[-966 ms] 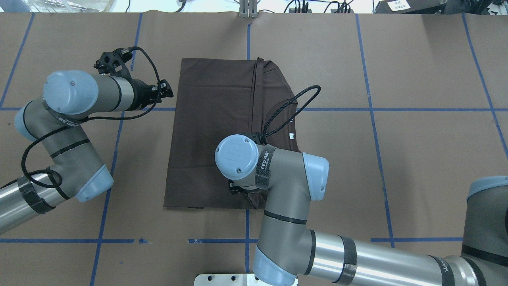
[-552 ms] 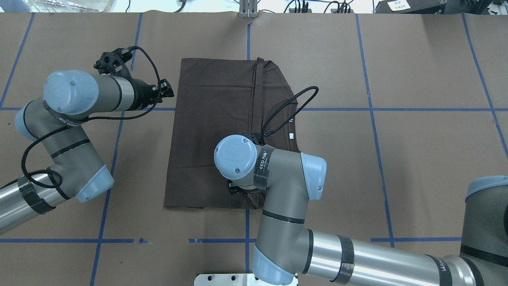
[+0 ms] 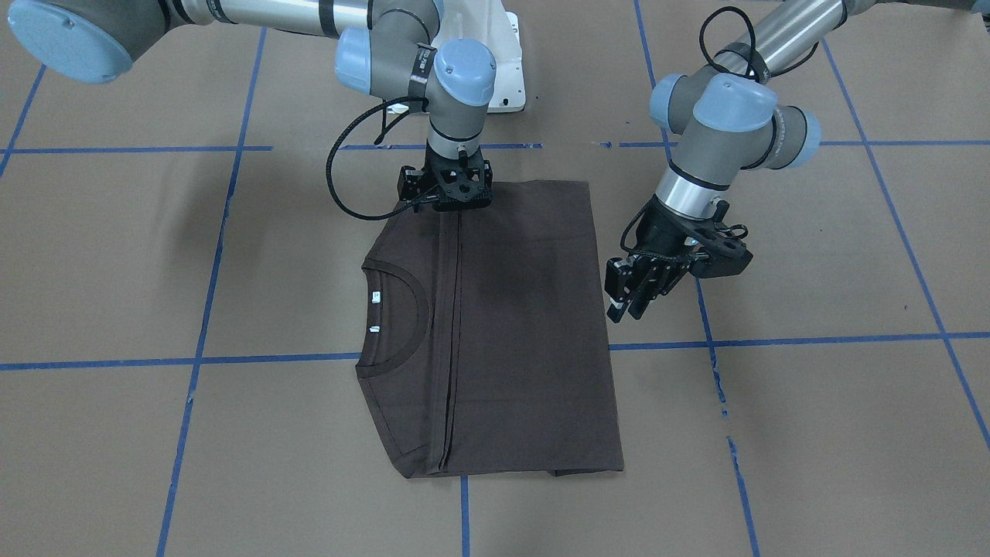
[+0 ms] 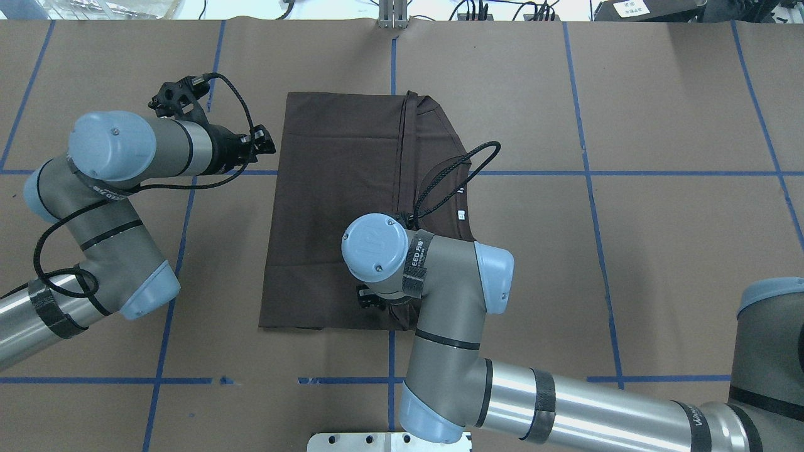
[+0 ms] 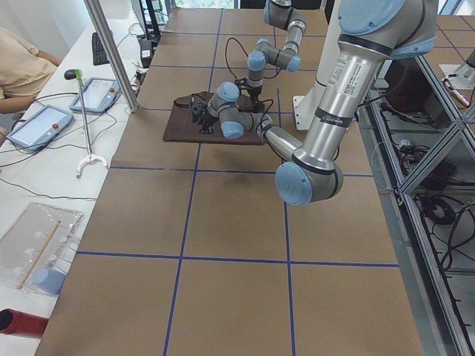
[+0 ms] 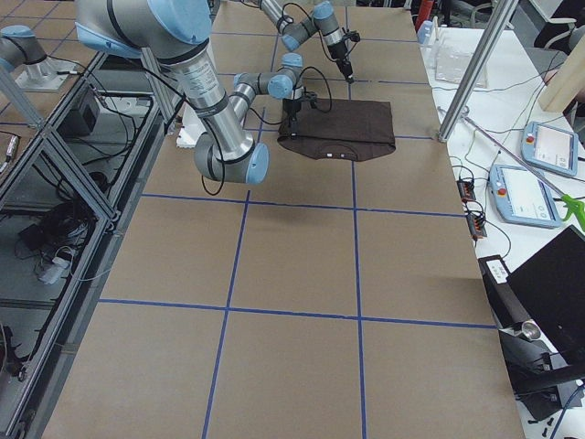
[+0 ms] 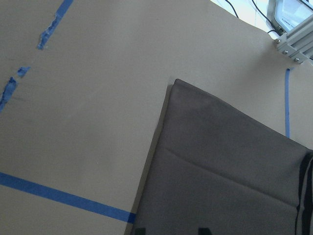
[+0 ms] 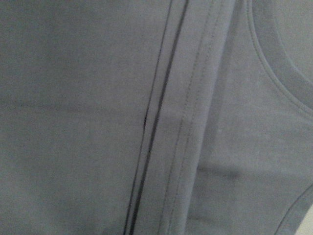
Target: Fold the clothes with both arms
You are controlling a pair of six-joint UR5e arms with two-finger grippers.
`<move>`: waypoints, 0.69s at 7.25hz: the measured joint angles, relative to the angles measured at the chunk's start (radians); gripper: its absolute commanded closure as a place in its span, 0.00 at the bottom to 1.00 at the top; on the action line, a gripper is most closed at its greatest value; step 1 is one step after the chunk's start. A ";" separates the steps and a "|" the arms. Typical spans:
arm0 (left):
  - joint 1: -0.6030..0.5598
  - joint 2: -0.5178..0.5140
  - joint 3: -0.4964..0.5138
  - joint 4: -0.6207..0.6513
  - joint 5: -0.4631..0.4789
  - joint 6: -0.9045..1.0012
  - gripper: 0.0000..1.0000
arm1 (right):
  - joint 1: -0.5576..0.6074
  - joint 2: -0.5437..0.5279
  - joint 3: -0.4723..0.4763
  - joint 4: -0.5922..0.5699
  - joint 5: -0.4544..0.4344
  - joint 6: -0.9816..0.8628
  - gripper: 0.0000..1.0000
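Observation:
The dark brown T-shirt (image 3: 526,325) lies folded flat on the table (image 3: 812,433), with its collar (image 3: 406,309) and white tags (image 3: 376,296) showing. It also shows in the overhead view (image 4: 333,207). My right gripper (image 3: 452,203) points straight down onto the shirt's edge nearest the robot, at the stitched hem line (image 8: 161,98). It looks open, and its wrist view shows only flat cloth. In the overhead view it is hidden under its wrist (image 4: 375,245). My left gripper (image 3: 628,302) is open and empty, hovering just beside the shirt's side edge (image 7: 156,147).
The white pedestal base (image 3: 506,70) stands behind the shirt. Blue tape lines (image 3: 812,339) cross the brown table cover. A side table beyond the far edge holds tablets (image 5: 44,122) and a metal pole (image 5: 111,52). A person (image 5: 15,59) sits there.
My right arm's wrist has shifted very slightly over the shirt's near edge. The left arm and the shirt have not moved.

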 measured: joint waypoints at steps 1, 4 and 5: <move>0.000 0.000 0.000 0.000 0.000 0.000 0.53 | 0.004 -0.011 0.008 -0.002 0.009 0.000 0.00; 0.000 0.000 -0.013 0.004 -0.004 0.000 0.53 | 0.032 -0.169 0.197 -0.065 0.026 -0.071 0.00; 0.000 -0.002 -0.019 0.011 -0.011 -0.001 0.53 | 0.045 -0.229 0.284 -0.120 0.027 -0.123 0.00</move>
